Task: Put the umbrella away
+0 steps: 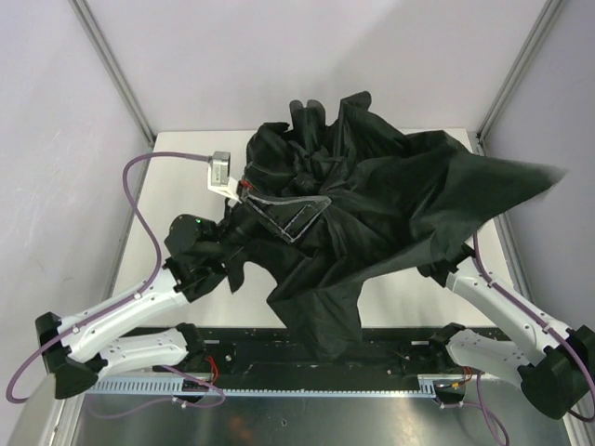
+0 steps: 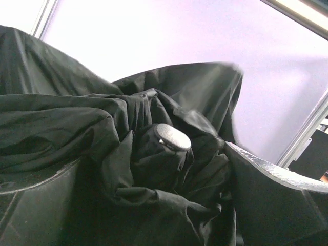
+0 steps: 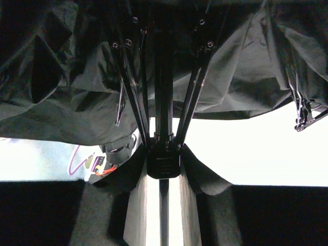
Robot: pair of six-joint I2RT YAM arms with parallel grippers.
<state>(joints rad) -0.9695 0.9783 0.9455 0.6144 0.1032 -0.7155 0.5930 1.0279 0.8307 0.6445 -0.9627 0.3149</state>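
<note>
The umbrella [image 1: 372, 200] hangs half-collapsed over the middle of the surface [image 1: 186, 153], the right claw [image 3: 163, 169] clamped on its shaft [image 3: 163, 102]. The left claw [image 2: 154, 164], wide around the cap [image 2: 171, 137], may pinch only loose fabric [image 2: 61, 128] and slip.

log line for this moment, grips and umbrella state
umbrella canopy crumpled | left pincer open around tip cap | right pincer shut on shaft

In your top view the light is soft and even; the umbrella [image 1: 372, 195] reads flat black, its right tip blurred. Your left wrist view is dim and soft at the bottom. Your right wrist view is backlit, the middle band blown white.
</note>
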